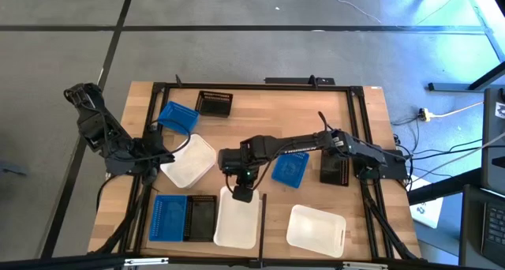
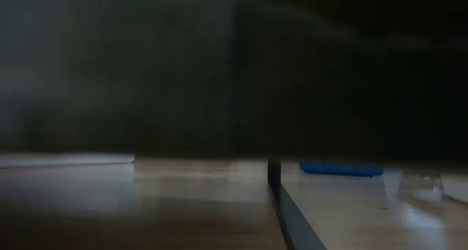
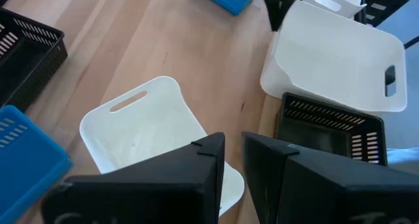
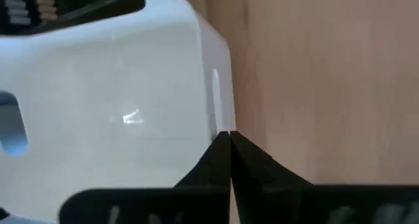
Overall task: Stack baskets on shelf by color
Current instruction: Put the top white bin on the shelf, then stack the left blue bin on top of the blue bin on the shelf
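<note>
Nine baskets lie on the wooden shelf [image 1: 260, 128]. At its far left are a blue basket [image 1: 177, 116] and a black basket [image 1: 214, 103]. A white basket [image 1: 189, 161] lies left of the middle. A blue basket [image 1: 289, 169] and a black one [image 1: 335, 169] lie to the right. Along the near edge are a blue one [image 1: 168, 216], a black one [image 1: 201, 217] and two white ones [image 1: 237, 217], [image 1: 316, 229]. My left gripper [image 1: 162, 155] is well above the left white basket. My right gripper [image 1: 243, 193] is shut at the far end of the near middle white basket. My left gripper [image 3: 233, 152] has nothing in the narrow gap between its two fingers, coming slanting from above on the table's left. The left white basket's bottom lies flat on the boards. My right gripper [image 4: 229, 140] is shut on nothing by the near middle white basket's far end wall [image 4: 215, 106], pointing down from above. The basket [image 4: 105, 99] rests on the shelf.
Black metal rails [image 1: 357, 136] edge the shelf and one crosses it near the front [image 2: 274, 178]. The right arm reaches across the middle, over the blue basket. Bare boards show at the far middle [image 1: 276, 112]. Cables lie on the floor to the right [image 1: 442, 112].
</note>
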Controlling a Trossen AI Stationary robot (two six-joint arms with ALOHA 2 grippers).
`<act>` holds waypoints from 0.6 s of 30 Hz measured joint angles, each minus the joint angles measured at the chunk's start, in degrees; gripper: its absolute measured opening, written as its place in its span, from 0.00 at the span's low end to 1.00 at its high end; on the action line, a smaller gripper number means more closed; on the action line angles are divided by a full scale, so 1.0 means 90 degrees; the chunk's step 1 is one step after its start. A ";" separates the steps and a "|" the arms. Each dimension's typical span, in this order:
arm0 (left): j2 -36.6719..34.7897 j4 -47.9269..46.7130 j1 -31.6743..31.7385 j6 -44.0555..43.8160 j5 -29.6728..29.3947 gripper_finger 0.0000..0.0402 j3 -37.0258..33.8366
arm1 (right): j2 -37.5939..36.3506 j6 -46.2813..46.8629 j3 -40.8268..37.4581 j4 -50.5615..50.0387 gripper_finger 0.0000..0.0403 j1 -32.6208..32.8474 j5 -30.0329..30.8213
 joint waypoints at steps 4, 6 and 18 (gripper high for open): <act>0.0000 -0.0002 0.0000 0.0001 0.0002 0.10 0.0000 | 0.0000 -0.0012 0.0000 -0.0005 0.00 0.0071 0.0454; 0.0000 -0.0002 0.0000 0.0001 0.0001 0.10 0.0000 | -0.0018 -0.0015 0.0000 -0.0037 0.00 0.0059 0.0723; 0.0015 -0.0024 0.0262 -0.1446 -0.0080 0.10 -0.0002 | -0.0802 0.0310 0.0138 0.0021 0.00 0.0057 0.2239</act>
